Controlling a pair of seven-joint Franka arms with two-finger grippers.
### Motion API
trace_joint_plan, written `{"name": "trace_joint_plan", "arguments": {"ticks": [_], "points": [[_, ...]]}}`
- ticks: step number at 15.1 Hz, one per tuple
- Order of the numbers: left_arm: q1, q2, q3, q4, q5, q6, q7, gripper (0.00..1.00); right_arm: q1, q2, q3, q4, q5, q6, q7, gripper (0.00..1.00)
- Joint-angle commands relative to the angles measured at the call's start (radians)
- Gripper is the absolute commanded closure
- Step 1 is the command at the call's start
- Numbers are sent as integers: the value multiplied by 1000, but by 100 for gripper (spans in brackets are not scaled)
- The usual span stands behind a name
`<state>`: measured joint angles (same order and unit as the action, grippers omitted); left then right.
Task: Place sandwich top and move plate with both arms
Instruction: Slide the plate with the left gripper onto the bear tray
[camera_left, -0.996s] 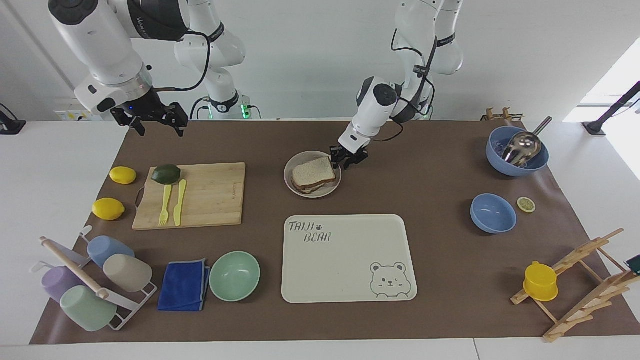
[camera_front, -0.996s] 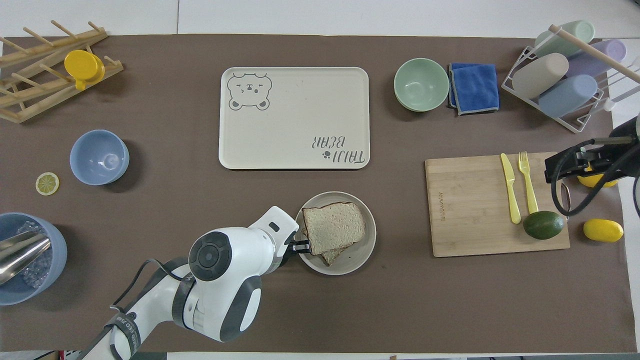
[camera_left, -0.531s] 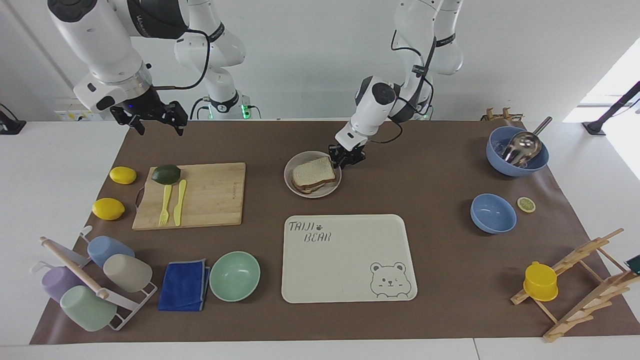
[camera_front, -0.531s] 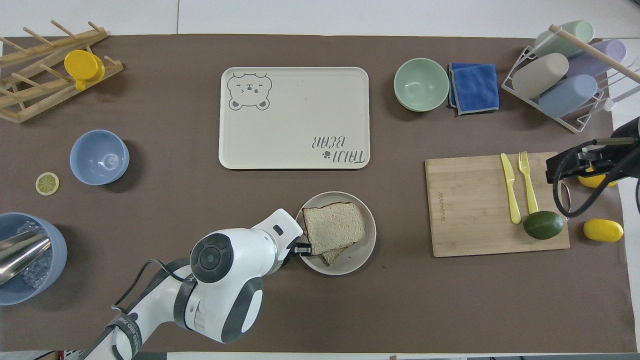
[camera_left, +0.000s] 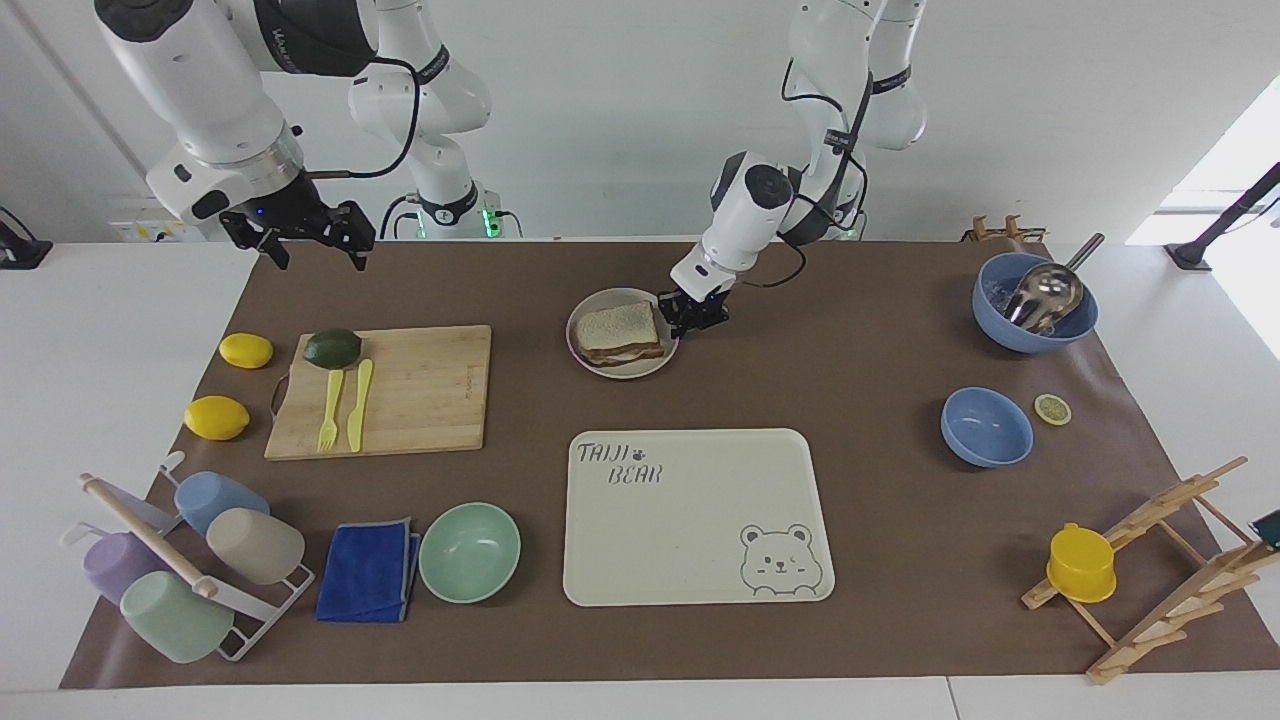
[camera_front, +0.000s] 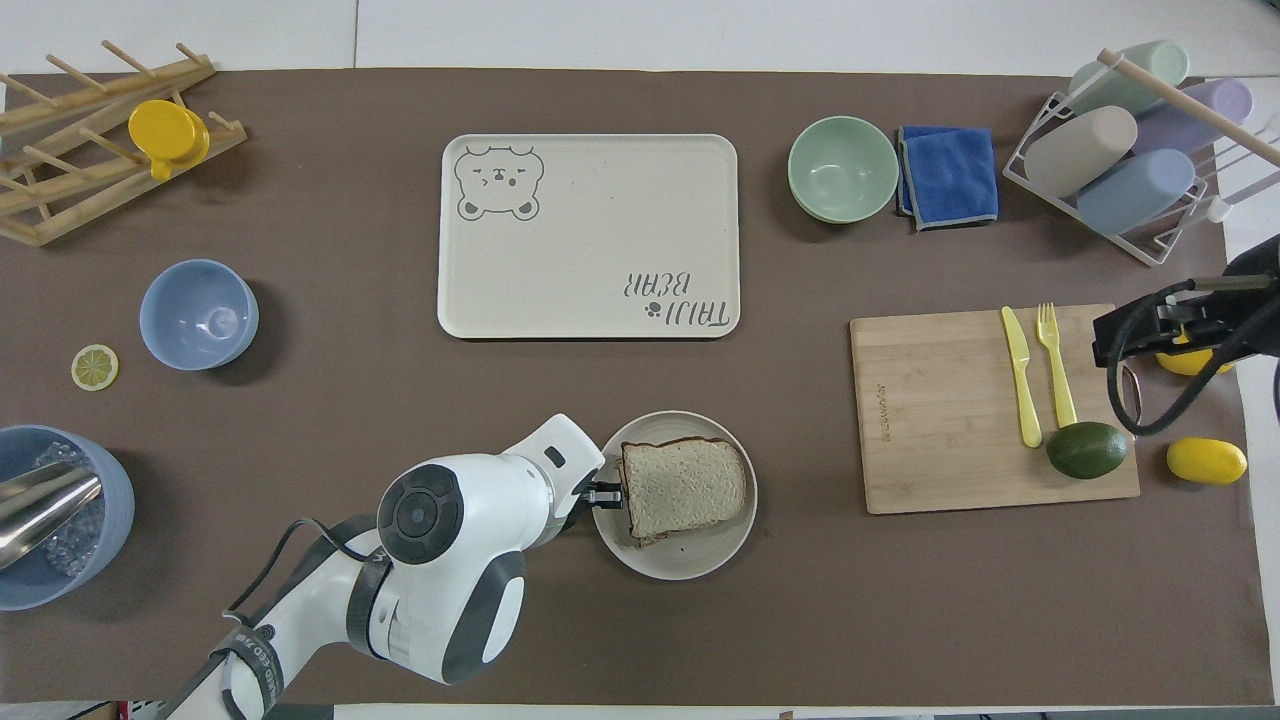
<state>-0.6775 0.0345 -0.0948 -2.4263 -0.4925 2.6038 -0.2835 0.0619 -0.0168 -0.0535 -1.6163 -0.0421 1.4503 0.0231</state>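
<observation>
Plate (camera_left: 600, 300) — small, round, beige-grey; nearer the robots than the tray (camera_left: 697, 517), between the board (camera_left: 420, 390) and the big blue bowl (camera_left: 1035, 305). It lies flat on the table.

Sandwich top (camera_left: 617, 328) — pale speckled slice, brown crust; lies flat on the stack on the plate, another slice showing under its edge.

Left gripper (camera_left: 683, 316) — low at the plate's rim toward the left arm's end of the table; fingers pinched shut on that rim.

Right gripper (camera_left: 312, 243) — up in the air over the table's corner at the right arm's end, near the avocado (camera_left: 332, 347) and lemons (camera_left: 245, 350); fingers spread, holding nothing; this arm waits.
</observation>
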Motion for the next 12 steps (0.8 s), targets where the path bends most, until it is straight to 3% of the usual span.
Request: {"name": "trace_joint_plan", "arguments": {"ticks": [1, 4, 7, 12], "points": [[-1, 11, 14, 9, -37, -4, 1, 100, -20, -11, 6, 1, 22, -13, -32, 0], [68, 5, 20, 73, -40, -117, -32, 100, -25, -8, -8, 9, 22, -19, -34, 0], [174, 18, 21, 223, -38, -299, -34, 100, -20, -8, -11, 10, 21, -19, -32, 0], [283, 135, 23, 453, -28, -399, -34, 100, -19, -9, -11, 10, 19, -19, -31, 0]]}}
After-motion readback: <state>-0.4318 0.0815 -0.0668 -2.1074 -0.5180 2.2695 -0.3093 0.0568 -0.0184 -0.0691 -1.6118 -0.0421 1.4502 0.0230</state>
